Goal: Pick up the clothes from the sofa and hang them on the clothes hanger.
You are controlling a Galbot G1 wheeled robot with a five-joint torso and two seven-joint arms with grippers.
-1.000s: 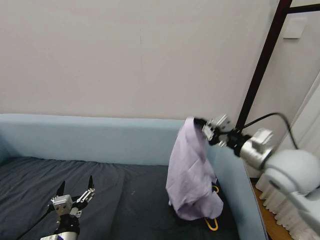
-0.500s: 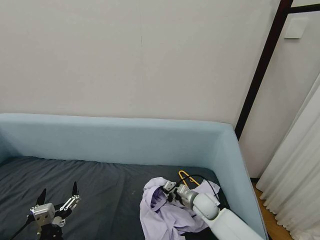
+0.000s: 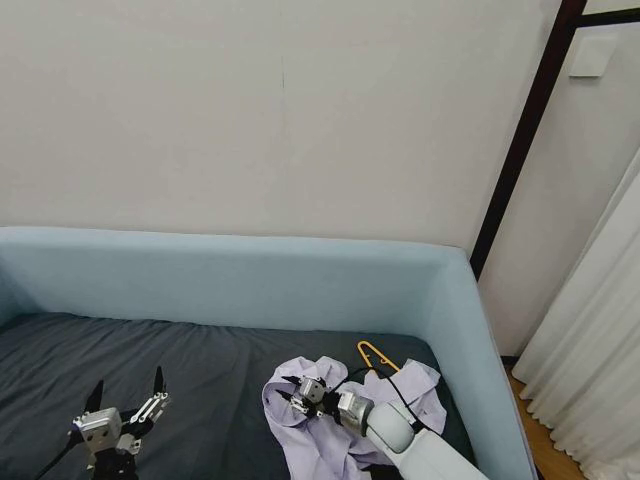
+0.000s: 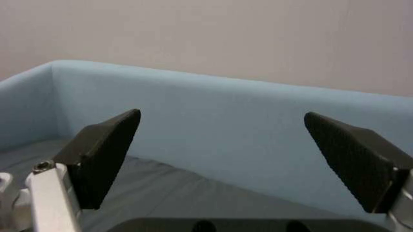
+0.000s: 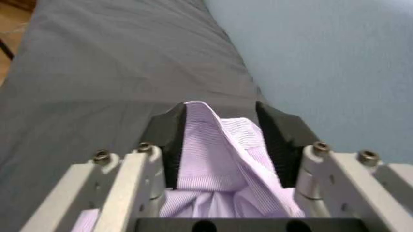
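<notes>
Pale wall (image 3: pixel 250 120) rose behind the blue sofa (image 3: pixel 250 285). On its dark seat (image 3: pixel 200 365) the right gripper (image 3: pixel 298 395) was opening around a fold of the lilac shirt (image 3: pixel 290 428); the left gripper (image 3: pixel 128 395) hovered, fingers (image 4: pixel 103 150) spread.

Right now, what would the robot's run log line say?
right hand: opening around purple shirt, on sofa | left hand: open, idle above sofa

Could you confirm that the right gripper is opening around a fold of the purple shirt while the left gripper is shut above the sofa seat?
Not quite: the left gripper is open above the sofa seat, fingers spread with nothing between them, as the left wrist view shows. The right gripper is opening around a fold of the purple shirt.
</notes>
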